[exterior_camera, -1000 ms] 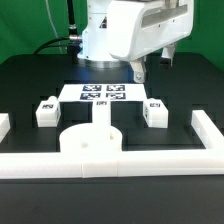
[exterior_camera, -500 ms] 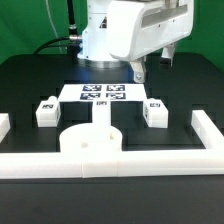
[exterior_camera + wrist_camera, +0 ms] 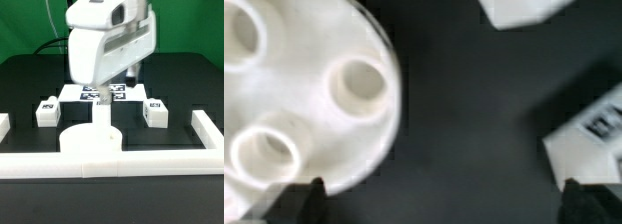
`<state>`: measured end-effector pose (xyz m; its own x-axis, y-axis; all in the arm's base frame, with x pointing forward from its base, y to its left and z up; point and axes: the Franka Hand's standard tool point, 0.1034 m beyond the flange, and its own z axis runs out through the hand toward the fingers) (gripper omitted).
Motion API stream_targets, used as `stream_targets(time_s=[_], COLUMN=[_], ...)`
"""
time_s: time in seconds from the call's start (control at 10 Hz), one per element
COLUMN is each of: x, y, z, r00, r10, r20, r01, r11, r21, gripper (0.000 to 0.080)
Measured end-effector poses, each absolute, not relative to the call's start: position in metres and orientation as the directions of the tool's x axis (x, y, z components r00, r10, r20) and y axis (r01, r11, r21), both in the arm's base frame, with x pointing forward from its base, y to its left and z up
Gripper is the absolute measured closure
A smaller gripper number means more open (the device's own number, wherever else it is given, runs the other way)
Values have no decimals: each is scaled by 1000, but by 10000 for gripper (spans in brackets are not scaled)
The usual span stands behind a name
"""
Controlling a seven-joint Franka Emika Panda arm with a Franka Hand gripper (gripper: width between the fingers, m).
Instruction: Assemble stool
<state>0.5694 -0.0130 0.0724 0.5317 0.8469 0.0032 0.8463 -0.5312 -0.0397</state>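
Note:
The round white seat (image 3: 90,143) lies against the front rail; in the wrist view the seat (image 3: 313,90) shows three round sockets. One white tagged leg (image 3: 45,111) stands at the exterior view's left and another leg (image 3: 153,113) at its right. A third leg (image 3: 103,118) sits just behind the seat. My gripper (image 3: 110,88) hangs over open table beside the seat. In the wrist view my gripper (image 3: 446,205) is open, with only dark table between the fingertips, beside the seat's edge. A tagged leg (image 3: 589,130) lies to one side.
The marker board (image 3: 118,95) lies behind the seat, partly covered by the arm. A long white rail (image 3: 150,165) runs along the front, with an arm of it (image 3: 206,127) on the exterior view's right. Another white piece (image 3: 526,10) shows at the wrist view's edge.
The arm has swung toward the exterior view's left and come nearer the seat, now covering a small part of the marker board. The jaws stay open. No part has moved.

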Motion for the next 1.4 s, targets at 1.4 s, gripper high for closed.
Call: stream_targets(time_s=[1.4], x=[575], y=[-35], z=[15], r00=[503], r10=[864], r20=[-1], r01=[861], r11=[-501], r21=[-88], gripper=[150])
